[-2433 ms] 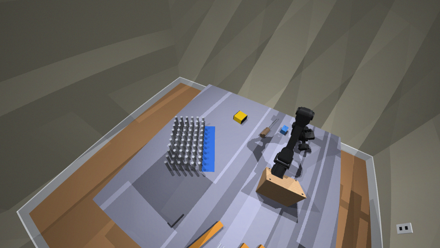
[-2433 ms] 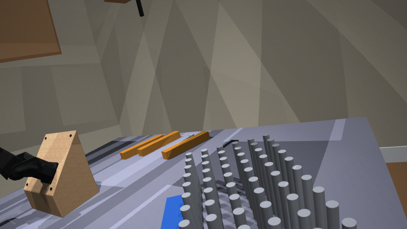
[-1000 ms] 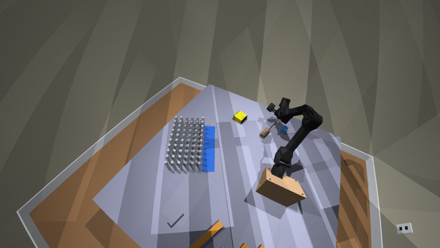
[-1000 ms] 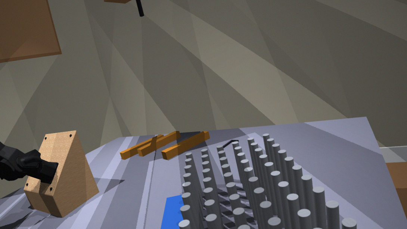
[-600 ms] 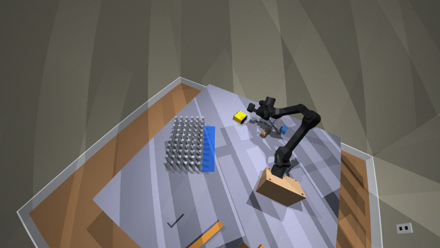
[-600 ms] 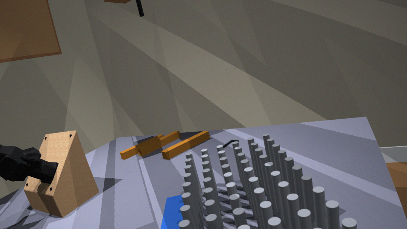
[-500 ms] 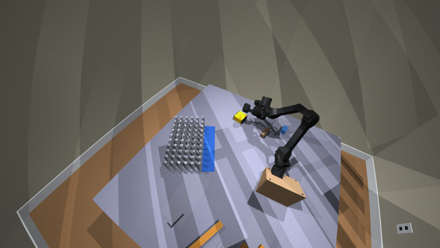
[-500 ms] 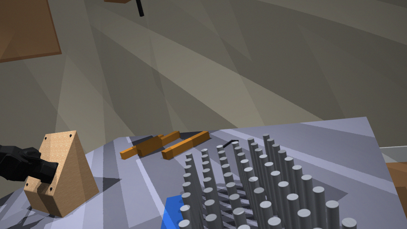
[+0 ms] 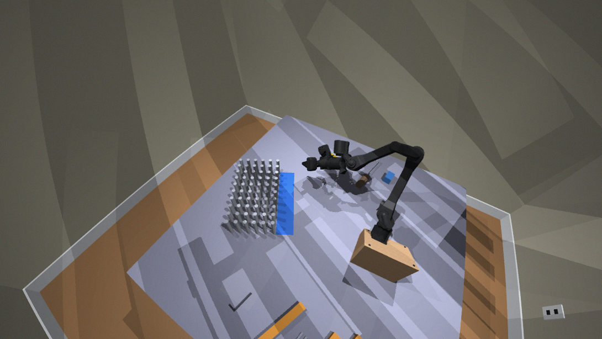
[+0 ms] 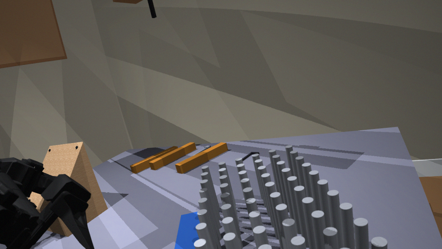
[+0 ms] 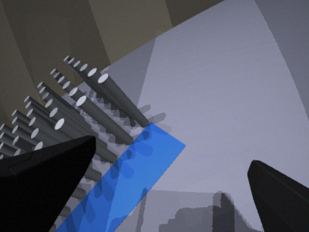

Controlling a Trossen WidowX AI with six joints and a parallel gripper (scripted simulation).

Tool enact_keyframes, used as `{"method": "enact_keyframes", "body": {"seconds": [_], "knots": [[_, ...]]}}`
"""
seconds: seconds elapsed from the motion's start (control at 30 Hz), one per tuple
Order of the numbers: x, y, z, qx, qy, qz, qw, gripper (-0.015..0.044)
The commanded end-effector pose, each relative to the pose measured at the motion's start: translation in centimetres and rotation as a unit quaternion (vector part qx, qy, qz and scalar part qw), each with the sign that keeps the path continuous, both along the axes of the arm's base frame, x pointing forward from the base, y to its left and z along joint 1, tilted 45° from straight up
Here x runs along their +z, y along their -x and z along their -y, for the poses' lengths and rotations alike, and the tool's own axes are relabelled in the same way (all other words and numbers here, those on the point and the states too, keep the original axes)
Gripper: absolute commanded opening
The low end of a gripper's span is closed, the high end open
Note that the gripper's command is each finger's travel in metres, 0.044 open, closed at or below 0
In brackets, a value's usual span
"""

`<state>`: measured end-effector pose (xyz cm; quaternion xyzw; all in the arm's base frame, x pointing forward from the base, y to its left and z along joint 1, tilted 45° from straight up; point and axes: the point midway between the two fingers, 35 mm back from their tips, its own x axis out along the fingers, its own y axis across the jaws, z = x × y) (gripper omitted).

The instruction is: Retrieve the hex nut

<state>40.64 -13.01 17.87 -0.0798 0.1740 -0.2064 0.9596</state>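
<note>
My gripper is open and empty, held above the table just right of the spacer field's far end in the top view. The grey metal spacers stand upright in rows. The blue taped strip runs along the field's right side in the top view. A tool with a brown handle and a thin shaft lies beneath the arm. A dark L-shaped hook tool lies beyond the field's near end. I cannot see the nut.
A yellow block is mostly hidden by my hand, and a blue block lies near the brown-handled tool. Orange bars lie at the near table edge in the top view. My arm stands on a wooden base.
</note>
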Motion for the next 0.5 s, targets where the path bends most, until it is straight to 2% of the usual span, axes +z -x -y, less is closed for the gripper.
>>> {"method": "enact_keyframes", "body": {"seconds": [0.0,0.13,0.47], "knots": [[-4.0,-0.9,-5.3,0.085,0.023,-0.051,0.995,0.0440],[-7.1,-0.9,-10.2,0.164,0.048,-0.090,0.981,0.0440],[-7.2,-0.9,-10.5,0.168,0.050,-0.092,0.980,0.0440]]}}
